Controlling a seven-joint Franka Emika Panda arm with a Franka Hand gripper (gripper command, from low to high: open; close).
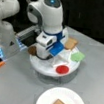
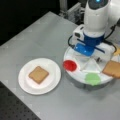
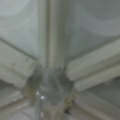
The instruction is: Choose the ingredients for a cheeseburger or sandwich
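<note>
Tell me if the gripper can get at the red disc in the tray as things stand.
Probably yes. The red disc lies bare in its tray compartment, nothing on or over it, in both front views. The arm is low over the tray's middle, right beside it; the gripper itself shows in both views.

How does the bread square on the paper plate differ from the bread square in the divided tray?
The bread square on the paper plate lies flat, alone, at the middle of the white paper plate, clear of the arm. The bread square in the divided tray sits at the rim of the white divided tray and overhangs it, with a green square beside it and the gripper low over the tray. Both are toast-brown, flat and alike in size.
</note>
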